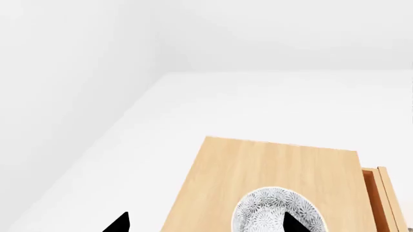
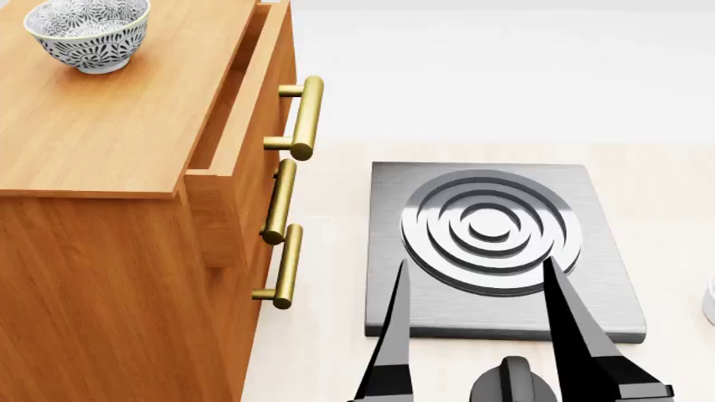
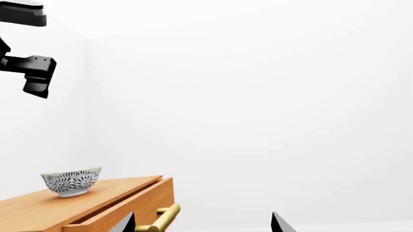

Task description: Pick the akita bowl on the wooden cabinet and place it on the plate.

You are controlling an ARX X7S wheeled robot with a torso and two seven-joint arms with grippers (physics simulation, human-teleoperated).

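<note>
The akita bowl [image 2: 87, 33], white with a dense blue-grey floral pattern, stands upright at the far left of the wooden cabinet's top [image 2: 112, 126]. It also shows in the left wrist view as the bowl [image 1: 274, 210] and in the right wrist view as the bowl [image 3: 71, 181]. My left gripper [image 1: 206, 223] is open high above the cabinet top [image 1: 258, 169], with one fingertip [image 1: 291, 223] over the bowl and nothing between the fingers. My right gripper [image 2: 475, 263] is open and empty, held level, higher than the cabinet top. The plate is out of view.
The cabinet's top drawer [image 2: 240, 126] is pulled slightly out, and brass bar handles [image 2: 304, 117] stick out toward the hob. A grey hob [image 2: 491, 222] with raised rings lies on the pale surface. A white sliver [image 2: 709, 301] shows at the right edge. The left arm [image 3: 29, 72] hangs above the bowl.
</note>
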